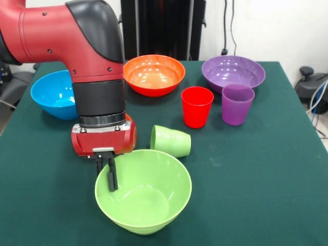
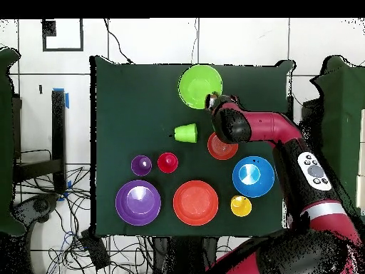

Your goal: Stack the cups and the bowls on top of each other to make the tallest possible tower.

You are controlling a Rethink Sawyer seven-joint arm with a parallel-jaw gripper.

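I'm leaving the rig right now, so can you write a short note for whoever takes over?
Gripper: jaws close together at the rim of the large light green bowl; a grip cannot be confirmed.
Light green cup lies on its side beside that bowl.
Red cup and purple cup stand upright; yellow cup near the blue bowl.
Done: nothing stacked.
Left: the whole tower.

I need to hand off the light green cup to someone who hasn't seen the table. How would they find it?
Start from the large light green bowl at the table's near edge in the front view, where the gripper reaches in. Just behind its rim lies the light green cup. It is the only cup tipped on its side; the red cup and purple cup stand upright.
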